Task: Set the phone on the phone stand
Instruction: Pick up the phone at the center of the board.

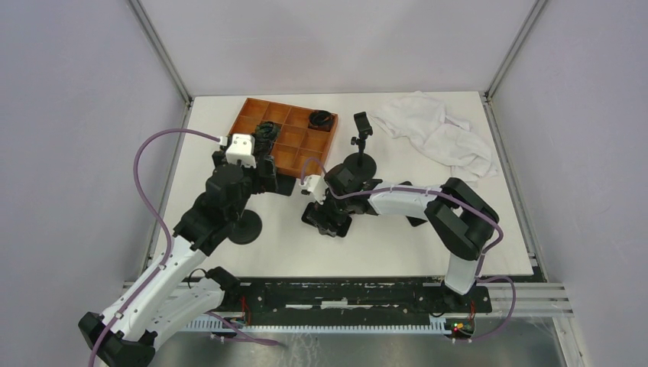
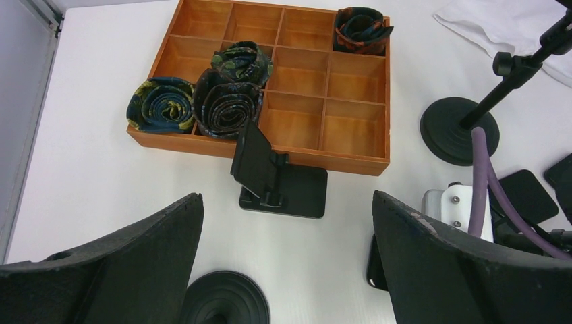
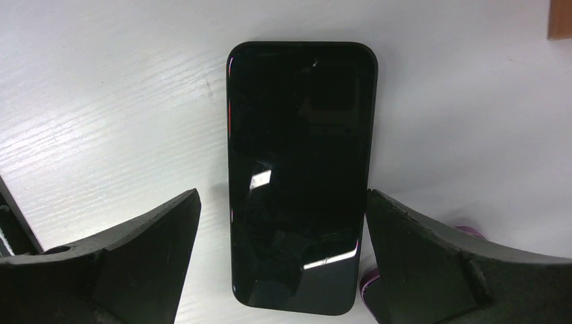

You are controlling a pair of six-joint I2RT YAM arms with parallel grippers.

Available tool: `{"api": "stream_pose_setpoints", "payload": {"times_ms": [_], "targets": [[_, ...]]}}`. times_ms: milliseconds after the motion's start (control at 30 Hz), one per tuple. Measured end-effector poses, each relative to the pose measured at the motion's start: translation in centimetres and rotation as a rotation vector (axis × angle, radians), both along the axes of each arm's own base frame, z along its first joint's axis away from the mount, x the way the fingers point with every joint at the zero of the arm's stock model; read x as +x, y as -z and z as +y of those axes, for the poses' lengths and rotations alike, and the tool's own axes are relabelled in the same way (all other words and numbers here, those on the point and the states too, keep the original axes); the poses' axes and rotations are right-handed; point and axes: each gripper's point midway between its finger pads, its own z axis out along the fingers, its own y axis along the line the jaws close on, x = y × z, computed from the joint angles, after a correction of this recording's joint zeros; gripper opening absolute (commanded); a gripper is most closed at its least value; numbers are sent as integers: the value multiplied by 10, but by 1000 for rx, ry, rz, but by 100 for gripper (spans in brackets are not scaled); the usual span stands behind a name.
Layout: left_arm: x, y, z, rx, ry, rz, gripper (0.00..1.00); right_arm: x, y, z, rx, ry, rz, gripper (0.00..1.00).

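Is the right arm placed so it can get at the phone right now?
Probably yes: the phone lies flat on the table with nothing covering it, and the right hand is open directly over it, straddling its sides.

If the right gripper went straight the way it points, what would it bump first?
Probably the phone, lying flat on the table right under the open right gripper; depth is unclear.

You've got three phones [image 3: 297, 175], one phone stand [image 2: 258, 162], one wooden tray [image 2: 324, 162] of twelve compartments, four rolled ties [image 2: 228, 108], one white cloth [image 1: 439, 134], one pole stand [image 2: 459, 128], and one round black disc [image 2: 222, 297] on the bench [image 1: 397, 252].
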Motion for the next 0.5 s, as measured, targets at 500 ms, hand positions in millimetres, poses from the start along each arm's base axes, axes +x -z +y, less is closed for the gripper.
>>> {"api": "stream_pose_setpoints", "payload": {"times_ms": [500], "targets": [[0,0,0,0,-1,0,100,-2,10,3,-83,-29,-71,97]]}}
